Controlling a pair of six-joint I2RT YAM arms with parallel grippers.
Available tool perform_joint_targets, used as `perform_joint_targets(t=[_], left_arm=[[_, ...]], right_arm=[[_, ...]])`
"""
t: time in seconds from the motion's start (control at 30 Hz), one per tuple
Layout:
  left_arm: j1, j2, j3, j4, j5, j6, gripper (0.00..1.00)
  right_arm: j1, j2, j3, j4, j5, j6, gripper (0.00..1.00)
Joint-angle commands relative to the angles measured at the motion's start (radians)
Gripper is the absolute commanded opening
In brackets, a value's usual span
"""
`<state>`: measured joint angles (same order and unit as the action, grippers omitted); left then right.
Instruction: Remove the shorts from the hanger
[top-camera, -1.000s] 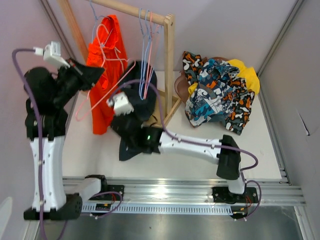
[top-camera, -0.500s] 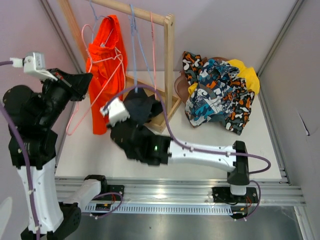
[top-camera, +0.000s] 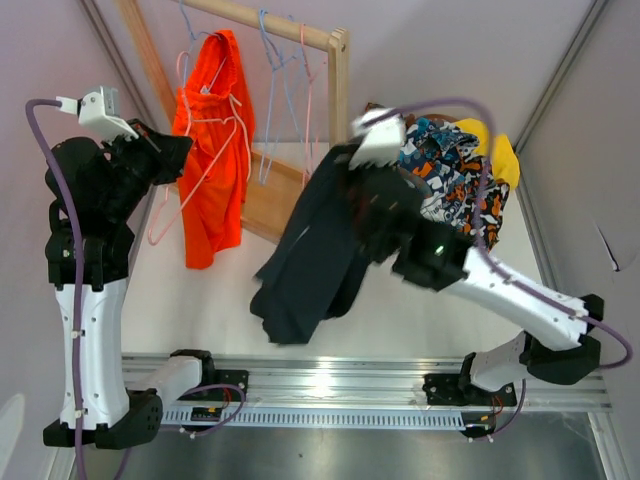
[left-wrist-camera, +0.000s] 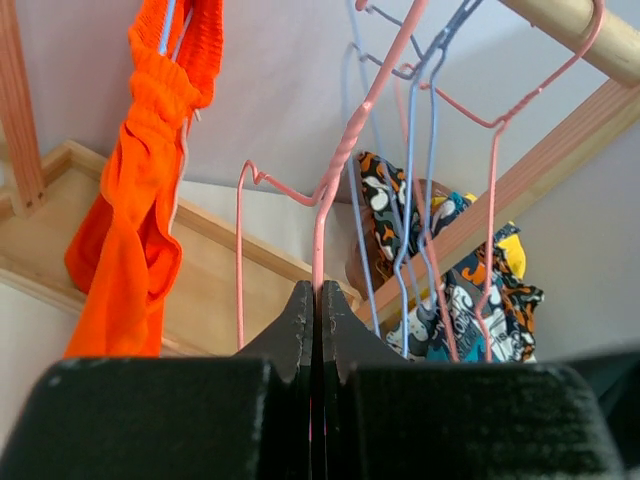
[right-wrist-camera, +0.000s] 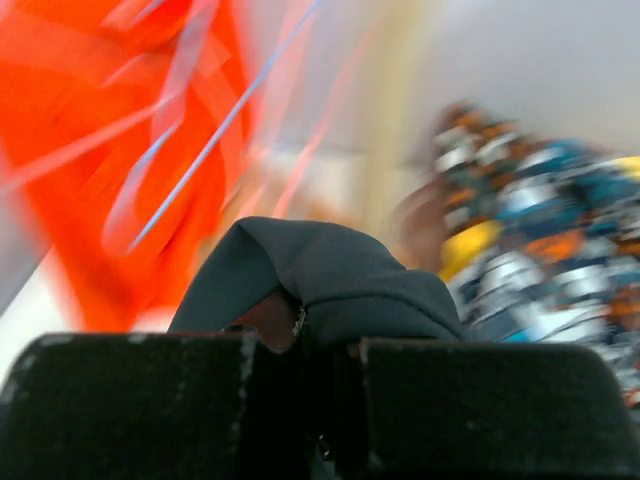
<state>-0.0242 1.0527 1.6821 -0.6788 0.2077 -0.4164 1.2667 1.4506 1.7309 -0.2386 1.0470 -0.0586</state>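
Around the right gripper (right-wrist-camera: 322, 395), black shorts (right-wrist-camera: 330, 275) hide jaws.

Right gripper (right-wrist-camera: 327, 400) fills the near edge, its dark jaws pinched together on a bunched fold of the black shorts (right-wrist-camera: 330, 275), which humps up just above them. Everything beyond is smeared with blur. On the left, the orange shorts (right-wrist-camera: 90, 180), crossed by a streaked blue hanger wire (right-wrist-camera: 215, 135). Far right, the printed shorts (right-wrist-camera: 540, 210) in a heap, with a patch of the yellow shorts (right-wrist-camera: 470, 245) showing.
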Motion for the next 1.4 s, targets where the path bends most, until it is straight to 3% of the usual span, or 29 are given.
perform_joint_targets(t=[0.0, 0.17, 0.27, 0.37, 0.47, 0.57, 0.6, 0.67, 0.7, 0.83, 0.93, 1.17, 1.37], left_arm=[[-0.005, -0.010, 0.007, 0.073, -0.037, 0.051, 0.00], [-0.005, 0.033, 0.013, 0.113, -0.037, 0.056, 0.00], [-0.005, 0.049, -0.007, 0.162, -0.036, 0.042, 0.00], [-0.005, 0.066, -0.009, 0.197, -0.040, 0.037, 0.00], [-0.005, 0.111, 0.025, 0.208, -0.037, 0.045, 0.00], [-0.005, 0.170, 0.071, 0.223, -0.014, 0.057, 0.00], [-0.006, 0.202, 0.092, 0.226, -0.004, 0.060, 0.00], [-0.008, 0.239, 0.155, 0.223, 0.004, 0.071, 0.00], [-0.008, 0.277, 0.172, 0.222, 0.009, 0.071, 0.00], [-0.031, 0.361, 0.272, 0.223, 0.012, 0.082, 0.00], [-0.048, 0.423, 0.385, 0.202, 0.009, 0.079, 0.00], [-0.128, 0.466, 0.422, 0.217, -0.005, 0.061, 0.00], [-0.166, 0.535, 0.467, 0.194, -0.024, 0.060, 0.00]], right_arm=[[-0.211, -0.050, 0.132, 0.124, -0.074, -0.139, 0.00], [-0.598, 0.138, 0.573, -0.005, -0.335, -0.120, 0.00], [-0.766, 0.302, 0.756, -0.041, -0.459, -0.078, 0.00], [-0.858, 0.427, 0.783, -0.016, -0.533, -0.041, 0.00], [-0.949, 0.473, 0.661, 0.016, -0.602, 0.049, 0.00], [-0.986, 0.439, 0.437, 0.030, -0.643, 0.144, 0.00], [-0.989, 0.403, 0.323, 0.032, -0.678, 0.176, 0.19], [-0.986, 0.351, 0.192, 0.062, -0.703, 0.210, 0.99], [-0.980, 0.317, 0.036, 0.088, -0.700, 0.232, 0.99], [-0.922, 0.090, -0.326, 0.270, -0.694, 0.314, 0.99], [-0.874, 0.010, -0.506, 0.297, -0.690, 0.341, 0.99], [-0.828, -0.122, -0.721, 0.277, -0.680, 0.387, 0.99], [-0.829, -0.196, -0.771, 0.256, -0.673, 0.404, 0.99]])
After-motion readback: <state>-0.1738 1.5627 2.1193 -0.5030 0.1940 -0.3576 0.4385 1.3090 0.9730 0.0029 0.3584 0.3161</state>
